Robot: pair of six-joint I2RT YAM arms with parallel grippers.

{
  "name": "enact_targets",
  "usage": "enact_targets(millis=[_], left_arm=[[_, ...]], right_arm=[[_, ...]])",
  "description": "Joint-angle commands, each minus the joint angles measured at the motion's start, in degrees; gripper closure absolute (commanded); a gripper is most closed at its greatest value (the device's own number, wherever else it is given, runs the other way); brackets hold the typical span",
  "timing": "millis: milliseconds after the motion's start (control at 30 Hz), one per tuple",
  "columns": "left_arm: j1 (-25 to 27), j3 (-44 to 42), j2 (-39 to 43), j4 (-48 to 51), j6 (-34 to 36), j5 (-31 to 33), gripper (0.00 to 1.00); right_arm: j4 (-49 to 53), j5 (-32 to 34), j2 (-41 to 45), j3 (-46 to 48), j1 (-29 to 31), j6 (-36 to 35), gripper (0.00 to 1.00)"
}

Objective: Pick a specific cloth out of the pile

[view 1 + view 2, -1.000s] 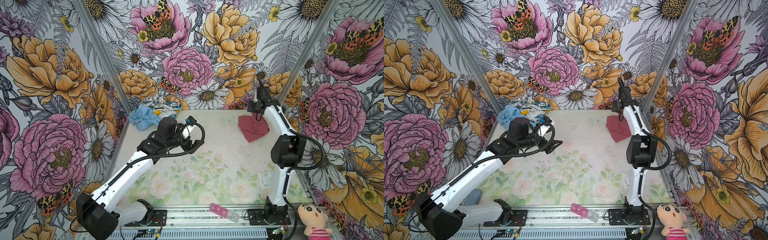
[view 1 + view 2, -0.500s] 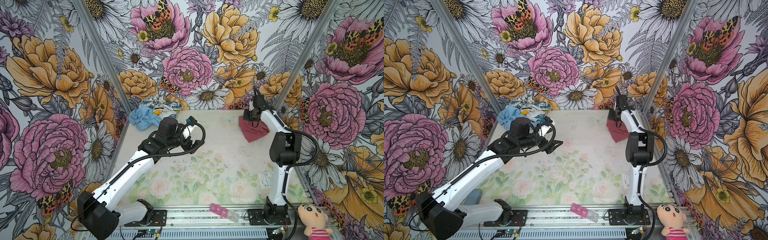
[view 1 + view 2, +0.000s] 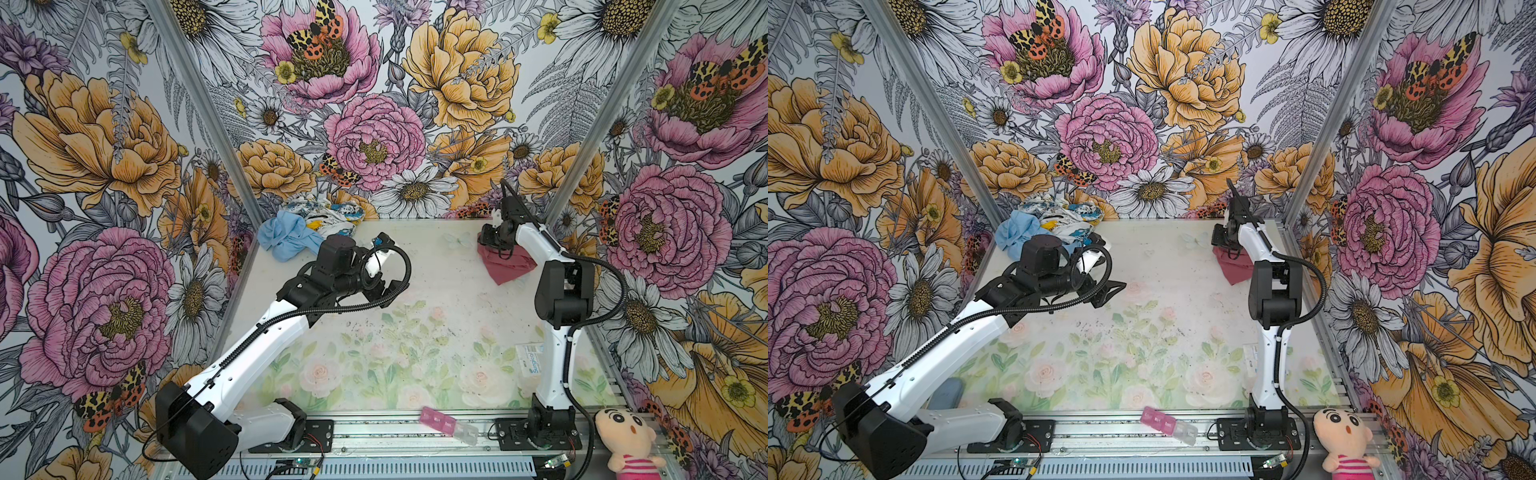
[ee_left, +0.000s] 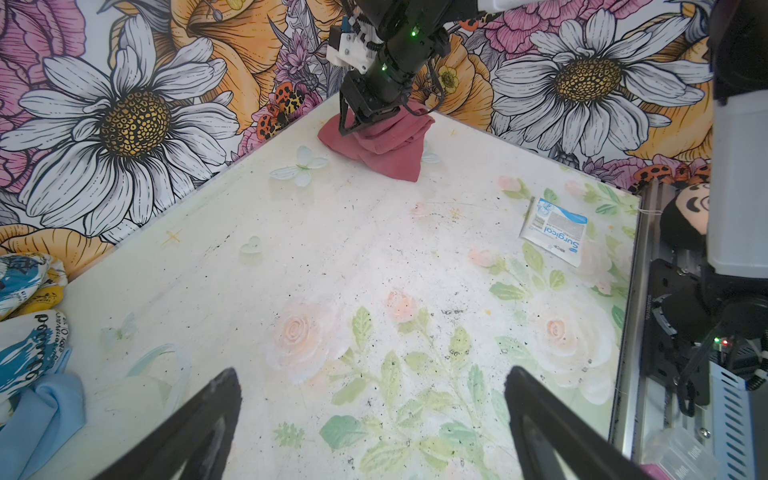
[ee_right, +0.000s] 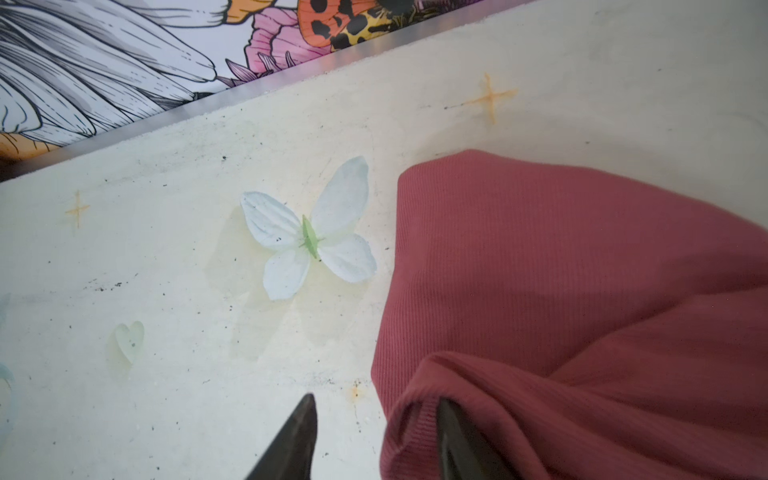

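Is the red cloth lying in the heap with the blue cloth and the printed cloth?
No, the red cloth lies by the far right corner, well apart from the blue cloth and the printed cloth.

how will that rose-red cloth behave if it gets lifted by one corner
Likely floppy: the cloth lies in soft rounded folds, so it would probably drape from the pinch. Probably light: it looks like thin ribbed fabric slumped on the table. The ribbed knit looks grippy, not slick; pushed, it would likely bunch rather than slide.
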State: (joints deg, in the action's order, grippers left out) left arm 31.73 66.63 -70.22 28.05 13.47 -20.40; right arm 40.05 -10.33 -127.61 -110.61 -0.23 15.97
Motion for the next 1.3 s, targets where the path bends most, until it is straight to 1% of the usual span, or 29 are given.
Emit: enact_targets(millis=[0,67,133,233,300,400,500,633,700,900,1100,1267], left_arm=[[-0.3,-0.3,-0.3,-0.6,-0.4,-0.7,0.01],[-0.4,-0.4,-0.2,-0.6,-0.3,-0.6,0.01],[-0.4,-0.4,-0.2,-0.6,-0.3,-0.5,0.01],[-0.3,-0.4,-0.3,-0.6,-0.5,-0.8,0.01],[-0.3,-0.3,-0.1,-0.6,-0.5,-0.8,0.01],[-0.3,-0.6,0.4,-0.6,-0.3,-0.1,0.01],[-0.3,-0.6,0.4,-0.6,-0.4,-0.3,0.01],[-0.4,-0.4,-0.1,-0.6,-0.5,-1.4,0.01],[-0.4,-0.4,0.0,-0.6,-0.5,-1.9,0.01],[-0.7,-0.3,-1.0,-0.7,-0.5,-1.9,0.01],[-1.0,-0.4,-0.5,-0.7,-0.4,-2.0,0.01],[-1.0,-0.3,-0.7,-0.7,-0.4,-2.5,0.01]], right_arm=[[-1.1,1.5,5.4,1.4,-0.3,-2.2,0.35],[-1.0,2.4,8.1,3.0,-0.5,-4.1,0.31],[-1.1,4.6,11.0,5.2,-0.8,-6.7,0.27],[-1.0,10.7,14.6,8.5,-1.3,-12.6,0.23],[-0.9,15.0,15.5,10.8,-1.8,-15.8,0.22],[-0.9,18.5,16.2,15.0,-2.7,-21.6,0.21],[-0.7,21.7,15.7,17.7,-2.7,-25.3,0.19],[-0.9,20.8,13.8,17.9,-2.7,-27.2,0.18],[-1.3,22.6,12.3,16.9,-2.4,-28.1,0.10],[-2.5,26.7,7.4,13.1,-1.3,-31.8,0.06],[-2.3,28.9,2.0,10.8,-0.1,-33.9,0.05],[-0.8,27.9,-0.8,10.0,0.4,-32.9,0.05]])
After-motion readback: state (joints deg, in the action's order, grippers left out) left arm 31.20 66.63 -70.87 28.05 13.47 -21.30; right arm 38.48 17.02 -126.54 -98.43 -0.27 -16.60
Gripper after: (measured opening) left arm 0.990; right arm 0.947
